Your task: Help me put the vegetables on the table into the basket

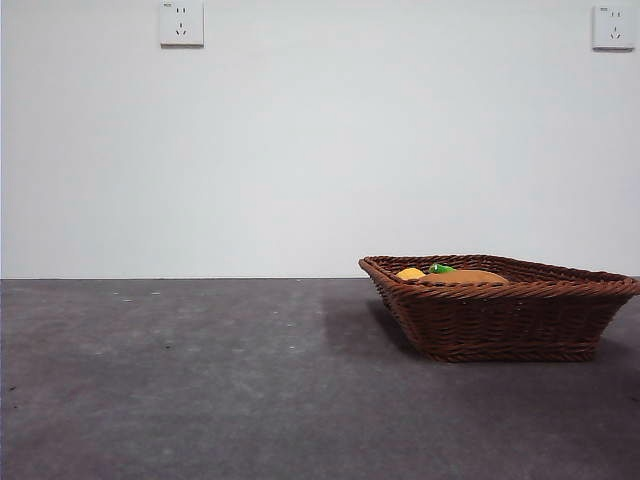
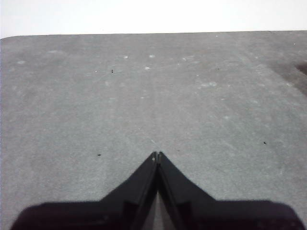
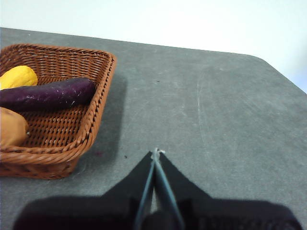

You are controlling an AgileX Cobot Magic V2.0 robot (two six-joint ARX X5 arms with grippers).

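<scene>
The wicker basket (image 1: 520, 315) stands on the dark grey table (image 1: 200, 380) at the right. Inside it lie the tan-brown potato (image 1: 463, 277), the yellow oval piece (image 1: 410, 273) and the eggplant, of which only the green cap (image 1: 441, 268) shows in the front view. The right wrist view shows the basket (image 3: 98, 108) holding the purple eggplant (image 3: 48, 94), the yellow piece (image 3: 17, 76) and the potato (image 3: 12, 127). My right gripper (image 3: 155, 152) is shut and empty over bare table beside the basket. My left gripper (image 2: 156, 155) is shut and empty over bare table.
A white wall with two sockets (image 1: 181, 22) stands behind the table. The table's far edge (image 2: 144, 34) and a rounded corner (image 3: 261, 60) show in the wrist views. Neither arm shows in the front view.
</scene>
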